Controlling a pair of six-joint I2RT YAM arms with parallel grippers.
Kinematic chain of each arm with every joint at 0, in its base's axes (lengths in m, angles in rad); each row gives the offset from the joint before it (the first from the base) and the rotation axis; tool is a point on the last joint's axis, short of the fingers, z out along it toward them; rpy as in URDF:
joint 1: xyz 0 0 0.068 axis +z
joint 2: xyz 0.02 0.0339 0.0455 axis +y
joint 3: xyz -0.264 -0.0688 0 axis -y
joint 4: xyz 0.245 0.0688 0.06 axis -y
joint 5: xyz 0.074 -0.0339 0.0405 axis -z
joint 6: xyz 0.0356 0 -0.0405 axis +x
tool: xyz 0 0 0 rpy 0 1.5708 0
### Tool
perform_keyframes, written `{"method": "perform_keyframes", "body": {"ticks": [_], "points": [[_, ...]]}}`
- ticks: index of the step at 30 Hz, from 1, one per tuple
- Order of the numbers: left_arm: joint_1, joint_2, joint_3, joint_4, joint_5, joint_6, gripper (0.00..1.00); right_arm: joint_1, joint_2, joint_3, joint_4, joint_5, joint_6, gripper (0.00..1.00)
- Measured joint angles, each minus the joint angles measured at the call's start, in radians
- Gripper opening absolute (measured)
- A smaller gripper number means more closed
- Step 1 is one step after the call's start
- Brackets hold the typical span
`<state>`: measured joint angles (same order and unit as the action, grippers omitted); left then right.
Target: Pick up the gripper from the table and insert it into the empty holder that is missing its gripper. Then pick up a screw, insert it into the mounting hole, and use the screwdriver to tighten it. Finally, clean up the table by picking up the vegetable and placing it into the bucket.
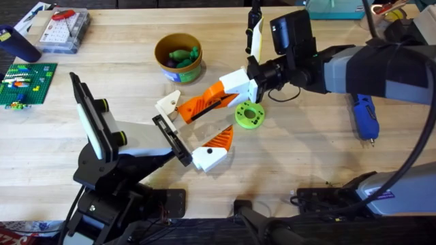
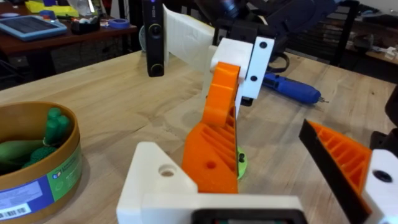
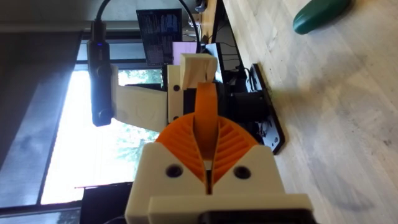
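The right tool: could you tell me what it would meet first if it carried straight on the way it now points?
Probably the left tool: the right tool points straight at its upper orange finger, though depth is unclear from above.

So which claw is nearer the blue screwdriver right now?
The right claw. Neither is beside the screwdriver, which lies off toward the table's right edge; the right claw sits mid-table by the green disc, and the left claw is a little farther left.
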<state>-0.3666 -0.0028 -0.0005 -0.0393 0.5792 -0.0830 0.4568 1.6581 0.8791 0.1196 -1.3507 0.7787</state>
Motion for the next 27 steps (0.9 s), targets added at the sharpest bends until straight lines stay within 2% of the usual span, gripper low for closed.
{"method": "perform_keyframes", "body": {"ticks": [3, 10, 27], "points": [[0.001, 0.003, 0.005, -0.007, -0.007, -0.002, 0.991, 0.0, 0.0, -0.001, -0.007, -0.001, 0.003, 0.016], [0.001, 0.003, 0.005, -0.005, -0.015, 0.0, 0.991, -0.016, 0.0, -0.002, 0.093, -0.01, 0.045, 0.016], [0.001, 0.003, 0.005, -0.004, -0.015, -0.002, 0.991, -0.011, 0.007, -0.002, 0.109, 0.003, 0.132, 0.016]]}}
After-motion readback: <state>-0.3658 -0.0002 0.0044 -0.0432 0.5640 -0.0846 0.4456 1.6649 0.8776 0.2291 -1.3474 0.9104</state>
